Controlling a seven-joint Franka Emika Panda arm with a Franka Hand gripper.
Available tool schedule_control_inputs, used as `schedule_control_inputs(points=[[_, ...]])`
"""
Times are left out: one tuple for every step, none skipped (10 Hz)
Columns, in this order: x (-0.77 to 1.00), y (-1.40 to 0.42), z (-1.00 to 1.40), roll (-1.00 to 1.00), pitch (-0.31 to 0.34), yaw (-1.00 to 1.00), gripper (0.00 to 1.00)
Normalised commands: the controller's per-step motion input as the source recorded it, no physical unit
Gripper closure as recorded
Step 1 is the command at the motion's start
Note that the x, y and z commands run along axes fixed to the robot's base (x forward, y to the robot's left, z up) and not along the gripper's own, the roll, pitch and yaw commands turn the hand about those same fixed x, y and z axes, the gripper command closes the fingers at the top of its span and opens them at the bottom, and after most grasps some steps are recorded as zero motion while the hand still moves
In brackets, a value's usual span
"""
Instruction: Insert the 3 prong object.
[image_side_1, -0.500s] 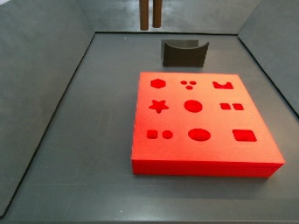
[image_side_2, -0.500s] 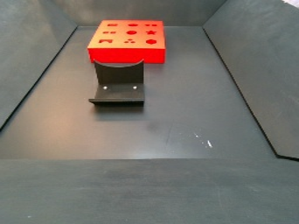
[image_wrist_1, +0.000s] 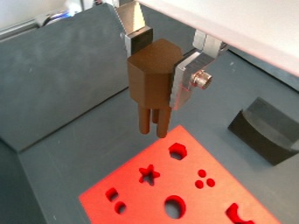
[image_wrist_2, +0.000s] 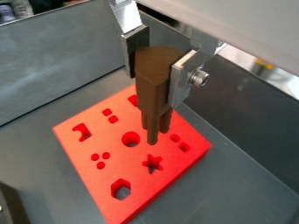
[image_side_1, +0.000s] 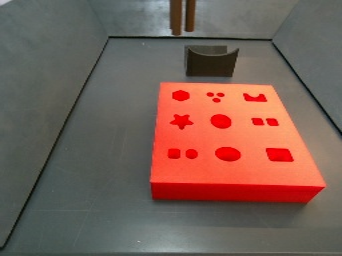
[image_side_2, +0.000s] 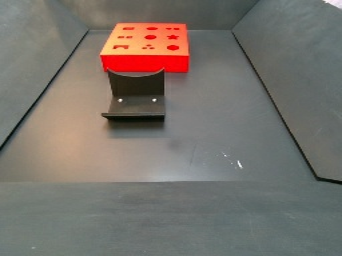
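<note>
One piece held: my pincer (image_wrist_1: 158, 66) grips the 3 prong object (image_wrist_2: 156, 92) high above the red block (image_side_1: 230, 139). Risks — prongs turned off the three-dot cutout (image_side_1: 214, 97), jamming on the block face; slipping in the pads.

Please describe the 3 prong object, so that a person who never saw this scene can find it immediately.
Start at the flat red block with shaped cutouts on the dark floor. Above it hangs the gripper, its jaws shut on the 3 prong object. It is the only chunky brown piece, ending in thin parallel rods, unlike the dark grey curved-top block nearby.
</note>
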Motion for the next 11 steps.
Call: schedule_control_inputs(points=[[0.58, 0.0, 0.0, 0.23, 0.09, 0.61, 1.0], [0.54, 0.0, 0.0, 0.29, 0.094, 0.61, 1.0], [0.49, 0.0, 0.0, 0.3, 0.11, 0.64, 1.0], [0.44, 0.0, 0.0, 0.26, 0.133, 0.67, 1.0], [0.49, 0.0, -0.17, 0.16, 0.066, 0.66, 1.0], [0.37, 0.09, -0.51, 0.06, 0.0, 0.64, 1.0], [0.25, 0.21, -0.58, 0.0, 0.0, 0.59, 1.0], [0.28, 0.27, -0.52, 0.0, 0.0, 0.56, 1.0], [0.35, 0.29, -0.36, 0.05, 0.0, 0.51, 1.0], [0.19, 0.18, -0.05, 0.0, 0.0, 0.19, 1.0], [0.05, 0.0, -0.04, 0.0, 0.026, 0.0, 1.0]])
